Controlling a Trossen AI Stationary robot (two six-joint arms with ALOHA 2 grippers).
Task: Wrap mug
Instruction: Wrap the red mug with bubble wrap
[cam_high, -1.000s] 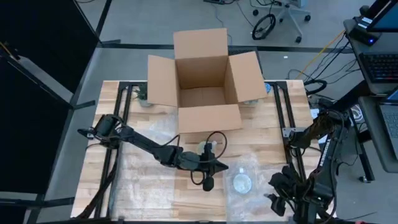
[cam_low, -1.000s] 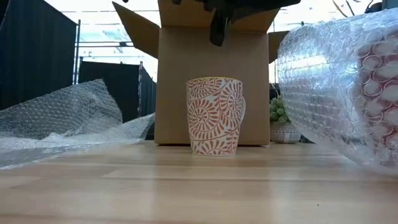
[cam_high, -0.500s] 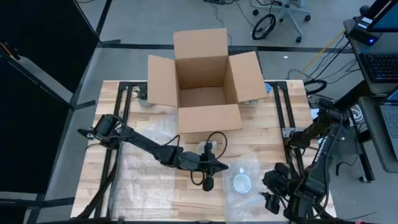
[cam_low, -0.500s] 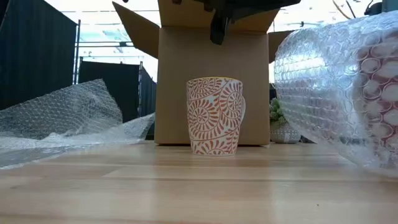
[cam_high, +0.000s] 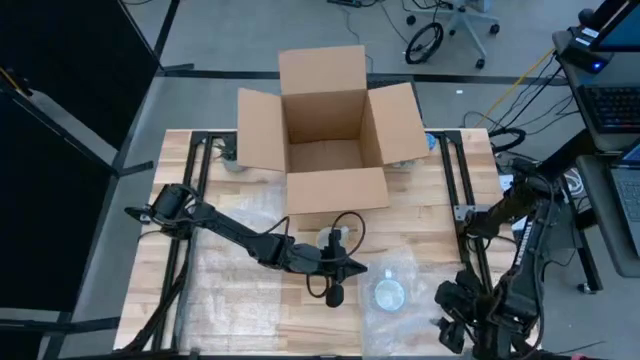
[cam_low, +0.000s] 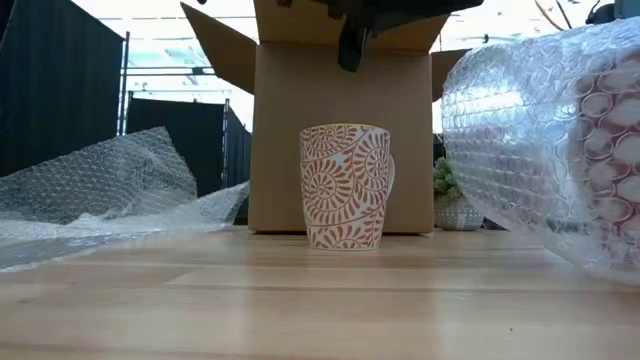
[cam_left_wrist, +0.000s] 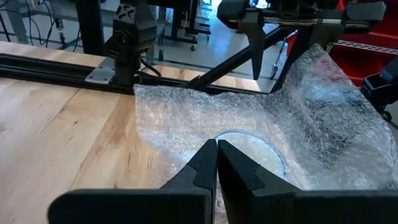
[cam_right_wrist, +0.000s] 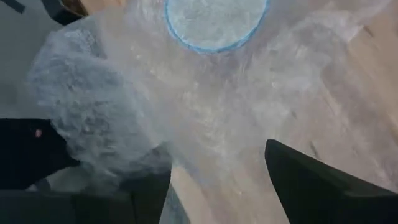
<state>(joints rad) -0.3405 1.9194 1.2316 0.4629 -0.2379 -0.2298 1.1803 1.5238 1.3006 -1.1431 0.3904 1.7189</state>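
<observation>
The mug (cam_high: 388, 293) is seen near the table's (cam_high: 170, 200) front edge, right of its middle, enclosed in the bubble wrap (cam_high: 400, 270); its round rim is shown through the sheet. The right gripper (cam_right_wrist: 217, 163) is held by the front right corner, fingers apart, with wrap lying between them. The left gripper (cam_left_wrist: 216, 155) is held above the table's middle, just beside the mug, fingers pressed together on nothing. A patterned mug (cam_low: 345, 185) is stood upright, unwrapped, before the cardboard box (cam_high: 325, 125) at the back edge.
</observation>
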